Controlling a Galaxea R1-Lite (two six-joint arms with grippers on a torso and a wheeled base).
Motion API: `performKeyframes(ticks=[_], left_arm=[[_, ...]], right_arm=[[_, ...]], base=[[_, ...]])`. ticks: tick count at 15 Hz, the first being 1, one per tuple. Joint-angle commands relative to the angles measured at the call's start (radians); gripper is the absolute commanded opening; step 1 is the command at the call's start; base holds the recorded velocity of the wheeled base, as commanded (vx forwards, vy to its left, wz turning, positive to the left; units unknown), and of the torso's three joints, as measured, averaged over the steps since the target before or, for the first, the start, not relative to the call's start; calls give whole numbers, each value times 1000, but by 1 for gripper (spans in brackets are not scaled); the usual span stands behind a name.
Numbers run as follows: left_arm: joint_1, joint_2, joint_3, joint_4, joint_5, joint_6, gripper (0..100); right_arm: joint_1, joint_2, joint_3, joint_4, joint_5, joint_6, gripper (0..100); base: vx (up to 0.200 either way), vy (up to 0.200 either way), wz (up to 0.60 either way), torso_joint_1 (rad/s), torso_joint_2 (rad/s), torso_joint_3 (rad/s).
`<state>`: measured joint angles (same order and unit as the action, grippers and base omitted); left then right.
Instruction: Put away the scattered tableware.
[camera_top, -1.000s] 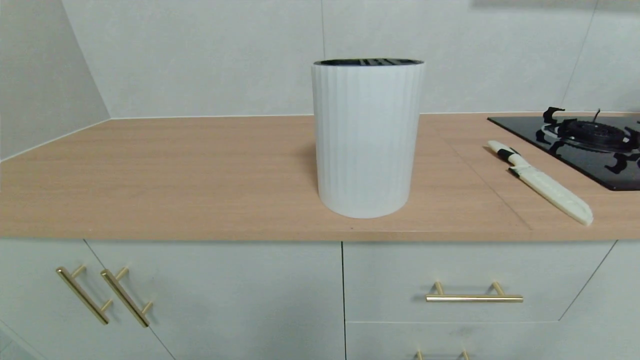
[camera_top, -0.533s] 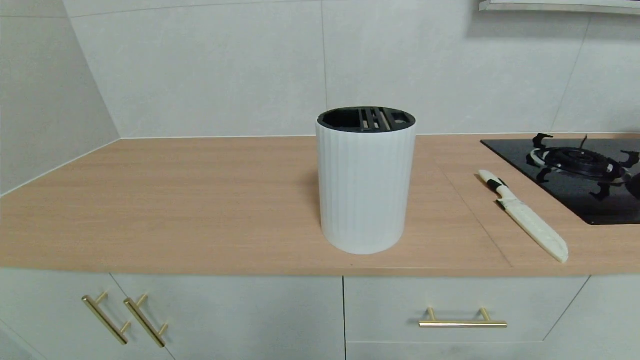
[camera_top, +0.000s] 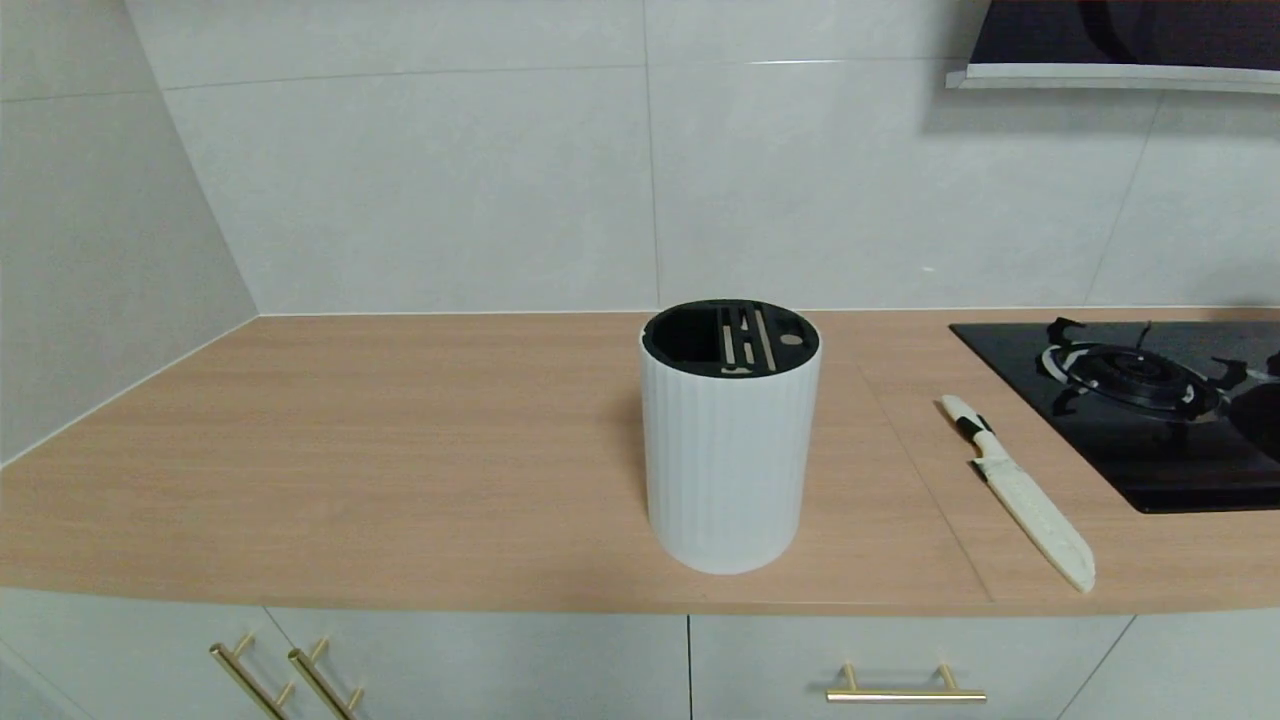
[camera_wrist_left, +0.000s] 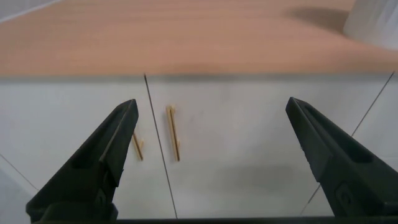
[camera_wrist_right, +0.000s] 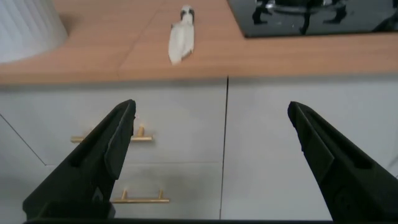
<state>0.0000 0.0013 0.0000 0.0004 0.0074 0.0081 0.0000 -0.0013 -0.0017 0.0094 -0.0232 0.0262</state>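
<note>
Hanging before the cabinets, both claws released

Counter (camera_top: 400, 480) runs the full width, its ends cut off on both sides. Cabinets (camera_top: 480, 665) below it are clipped by the lower edge, so their brass handles (camera_top: 905, 692) show only in part. At top right a hood (camera_top: 1120, 45) is cut by the frame. The hob (camera_top: 1130, 420) sits at the counter's right end, with its far side out of frame and a dark shape at that edge too cropped to identify.

The left gripper (camera_wrist_left: 210, 106) and right gripper (camera_wrist_right: 210, 106) each face the cabinet fronts below counter level, fingers spread wide with nothing between them.

The holder (camera_top: 730, 460) stands upright mid-counter, near the front edge. Its black top has slots and an open compartment whose inside is too dark to read. The knife (camera_top: 1020, 495) lies flat between holder and hob, apart from both, pale blade toward the front edge.

Against a second ago the whole head picture has shifted, so the camera moved. The holder's top, then edge-on, is now seen from above, and the hood has come into view. Holder, knife and hob keep the same layout.
</note>
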Motion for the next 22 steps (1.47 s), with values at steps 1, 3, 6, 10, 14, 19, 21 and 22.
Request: performKeyframes(ticks=[1, 3, 6, 10, 14, 19, 21, 22], left_arm=[[0, 0, 0, 0, 0, 0, 100], [0, 0, 0, 0, 0, 0, 100], [0, 0, 0, 0, 0, 0, 100], [0, 0, 0, 0, 0, 0, 100], [0, 0, 0, 0, 0, 1, 100], [0, 0, 0, 0, 0, 3, 100], [0, 0, -2, 0, 0, 3, 100], [0, 0, -2, 0, 0, 1, 100]], right_arm=[[0, 1, 0, 0, 0, 0, 100], [0, 1, 0, 0, 0, 0, 100], [0, 1, 0, 0, 0, 0, 100], [0, 1, 0, 0, 0, 0, 100], [0, 1, 0, 0, 0, 0, 100], [0, 1, 0, 0, 0, 0, 100], [0, 1, 0, 0, 0, 0, 100], [0, 1, 0, 0, 0, 0, 100]], base=[[0, 0, 0, 227, -505, -281], [0, 0, 0, 244, -530, -290], [0, 0, 0, 253, -544, -297], [0, 0, 0, 270, -574, -306], [0, 0, 0, 258, -544, -285], [0, 0, 0, 181, -379, -199], [0, 0, 0, 28, -40, -23], [0, 0, 0, 0, 0, 0]])
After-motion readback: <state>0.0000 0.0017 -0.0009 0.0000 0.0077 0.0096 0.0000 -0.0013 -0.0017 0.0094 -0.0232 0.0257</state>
